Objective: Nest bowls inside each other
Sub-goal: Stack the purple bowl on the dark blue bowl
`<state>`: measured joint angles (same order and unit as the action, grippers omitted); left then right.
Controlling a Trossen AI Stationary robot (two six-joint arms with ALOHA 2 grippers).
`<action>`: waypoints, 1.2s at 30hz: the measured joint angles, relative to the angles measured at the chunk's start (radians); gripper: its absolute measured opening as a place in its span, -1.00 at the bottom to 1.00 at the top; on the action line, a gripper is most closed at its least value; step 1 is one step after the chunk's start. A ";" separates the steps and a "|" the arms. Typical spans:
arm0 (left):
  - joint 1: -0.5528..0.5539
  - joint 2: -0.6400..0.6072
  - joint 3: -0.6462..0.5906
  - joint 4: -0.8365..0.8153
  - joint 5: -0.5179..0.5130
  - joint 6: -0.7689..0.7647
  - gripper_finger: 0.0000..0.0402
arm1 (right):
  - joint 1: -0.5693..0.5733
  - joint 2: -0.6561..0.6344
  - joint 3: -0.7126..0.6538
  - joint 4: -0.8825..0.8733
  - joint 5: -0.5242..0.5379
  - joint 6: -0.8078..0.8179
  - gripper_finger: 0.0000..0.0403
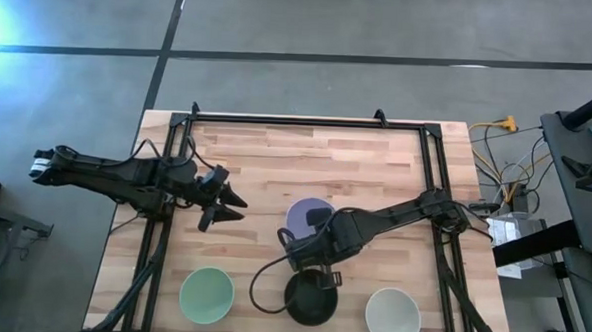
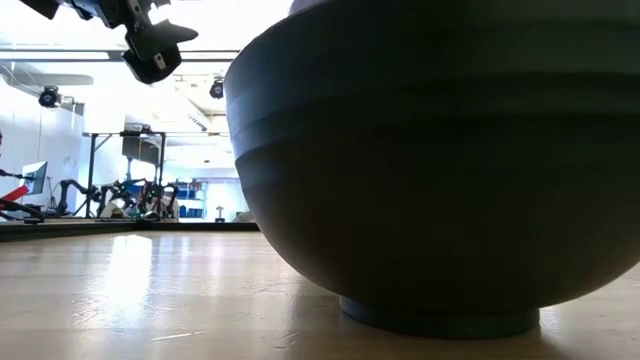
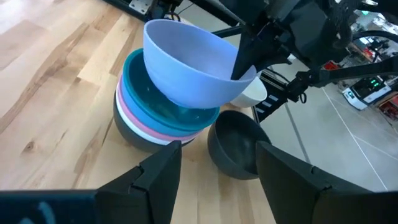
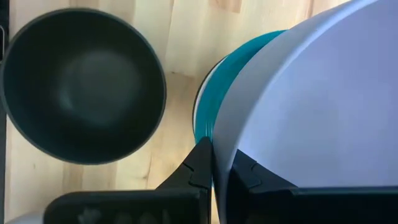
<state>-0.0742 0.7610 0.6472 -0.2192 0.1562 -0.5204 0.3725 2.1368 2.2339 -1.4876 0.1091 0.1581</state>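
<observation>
Your right gripper (image 4: 212, 167) was clamped on the lavender bowl's (image 3: 189, 65) rim, one finger inside and one outside, holding it tilted over the stack (image 3: 155, 115) of teal, pink and dark bowls at table centre. A black bowl (image 1: 311, 299) sat just beside the stack, pale green bowl (image 1: 206, 293) and white bowl (image 1: 392, 316) flanking it. Your left gripper (image 1: 226, 200) hovered left of the stack, fingers spread, holding nothing.

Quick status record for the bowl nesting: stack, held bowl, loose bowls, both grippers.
stack: dark bowl at the bottom, then white, pink, teal bowl
held bowl: lavender bowl, tilted over the stack, not seated
right gripper: shut on the lavender bowl's rim
left gripper: open, off to the stack's left, empty
loose bowls: pale green bowl, black bowl, white bowl along the front edge
</observation>
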 joint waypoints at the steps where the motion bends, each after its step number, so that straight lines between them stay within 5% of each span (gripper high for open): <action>1: 0.000 0.001 0.000 -0.001 0.000 0.000 -0.05 | 0.000 0.000 -0.006 0.002 -0.010 -0.005 -0.96; 21: 0.000 0.004 0.002 0.002 0.000 0.001 -0.05 | -0.013 0.000 -0.064 0.045 -0.033 -0.061 -0.95; 36: 0.000 -0.008 0.002 0.001 0.000 -0.023 -0.05 | -0.022 0.001 -0.121 0.061 -0.094 -0.033 -0.63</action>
<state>-0.0742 0.7530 0.6490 -0.2181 0.1562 -0.5438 0.3504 2.1377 2.1128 -1.4270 0.0148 0.1249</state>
